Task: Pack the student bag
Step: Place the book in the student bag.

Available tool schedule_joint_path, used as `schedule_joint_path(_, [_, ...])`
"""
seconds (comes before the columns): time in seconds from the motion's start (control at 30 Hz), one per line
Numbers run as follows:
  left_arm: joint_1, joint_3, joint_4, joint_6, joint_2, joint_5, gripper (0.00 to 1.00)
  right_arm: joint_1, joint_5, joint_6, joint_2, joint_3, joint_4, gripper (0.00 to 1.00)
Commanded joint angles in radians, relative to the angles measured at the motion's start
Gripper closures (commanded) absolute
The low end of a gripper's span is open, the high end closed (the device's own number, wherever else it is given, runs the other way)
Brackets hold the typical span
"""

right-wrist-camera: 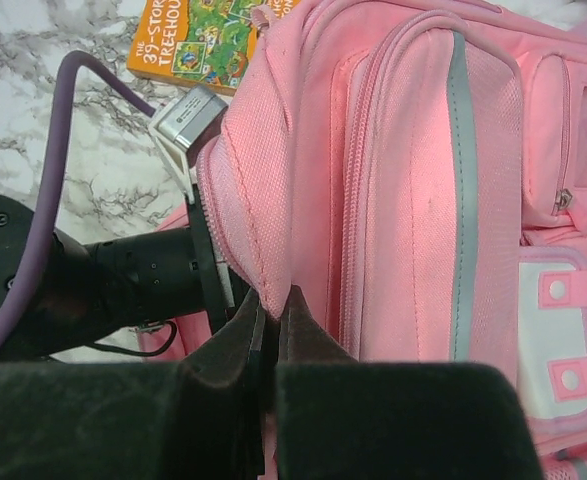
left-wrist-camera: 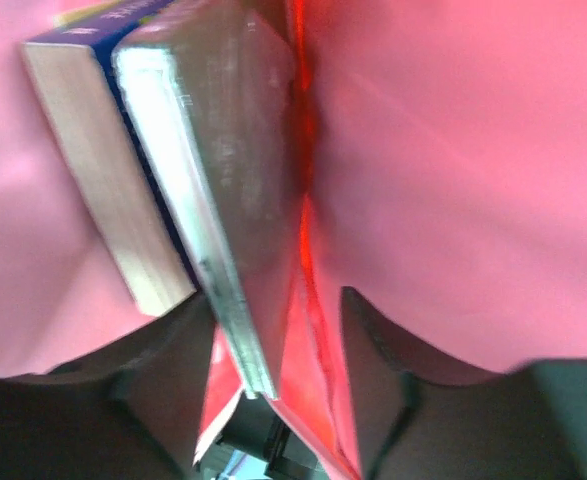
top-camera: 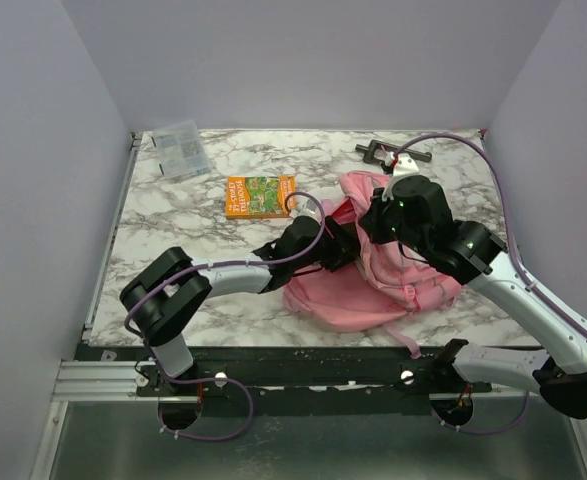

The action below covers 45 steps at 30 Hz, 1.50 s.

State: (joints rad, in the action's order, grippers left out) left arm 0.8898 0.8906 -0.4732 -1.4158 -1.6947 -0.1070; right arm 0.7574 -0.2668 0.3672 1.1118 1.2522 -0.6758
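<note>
The pink student bag lies on the marble table, right of centre. My left arm reaches into its opening from the left, and the fingers are hidden inside. There, the left gripper stands open amid pink lining. A grey book and a red-lit fold of the lining pass between its fingers. A blue-covered book leans beside them. My right gripper is shut on the bag's zipper edge and holds it up. The grey-trimmed front pocket faces the right wrist camera.
An orange paperback lies on the table left of the bag. A clear plastic box sits at the back left. A black clamp-like tool lies at the back right. Walls enclose the table on three sides.
</note>
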Motion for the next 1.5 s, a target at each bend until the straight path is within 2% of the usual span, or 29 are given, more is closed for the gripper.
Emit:
schedule_joint_path(0.0, [-0.009,0.007,0.003,0.005,-0.003,-0.036,0.55,0.0,-0.009,0.009,-0.046,0.021,0.143,0.99])
schedule_joint_path(0.17, [-0.007,0.175,0.051,0.007,-0.142,-0.071,0.74,-0.001,-0.023,0.018,-0.048,0.03,0.138,1.0])
schedule_joint_path(0.3, [0.012,0.212,0.073,0.047,-0.15,-0.049,0.74,-0.001,-0.089,0.013,-0.048,0.036,0.097,1.0])
schedule_joint_path(0.33, [0.015,0.211,0.091,0.056,-0.144,-0.042,0.7,-0.002,-0.104,0.01,-0.054,0.031,0.092,1.0])
schedule_joint_path(0.43, [0.012,0.203,0.137,0.071,-0.122,-0.052,0.45,-0.002,-0.139,0.0,-0.073,0.018,0.102,0.99])
schedule_joint_path(0.57, [0.004,0.135,0.14,0.128,-0.036,-0.08,0.3,-0.001,-0.183,-0.022,-0.029,0.074,0.049,1.0])
schedule_joint_path(0.67, [-0.025,0.081,0.154,0.143,0.04,-0.15,0.25,-0.002,-0.203,-0.021,-0.027,0.077,0.039,1.0])
schedule_joint_path(0.9, [-0.121,-0.045,0.223,0.244,0.238,-0.242,0.23,-0.001,-0.218,-0.004,-0.046,0.04,0.034,1.0])
schedule_joint_path(1.07, [-0.244,-0.12,0.346,0.44,0.49,-0.273,0.22,-0.002,-0.243,0.008,-0.053,-0.002,0.0,1.0])
schedule_joint_path(1.17, [-0.343,-0.069,0.502,0.589,0.638,-0.281,0.15,-0.003,-0.229,0.041,-0.069,-0.073,-0.008,0.98])
schedule_joint_path(1.27, [-0.411,0.055,0.706,0.762,0.735,-0.193,0.02,-0.003,-0.15,0.105,-0.082,-0.156,0.004,0.91])
schedule_joint_path(1.37, [-0.468,0.194,0.803,0.908,0.754,-0.176,0.02,-0.003,0.028,0.179,-0.088,-0.286,0.097,0.84])
schedule_joint_path(1.47, [-0.505,0.285,0.844,1.006,0.734,-0.17,0.02,-0.003,0.214,0.257,-0.059,-0.422,0.201,0.67])
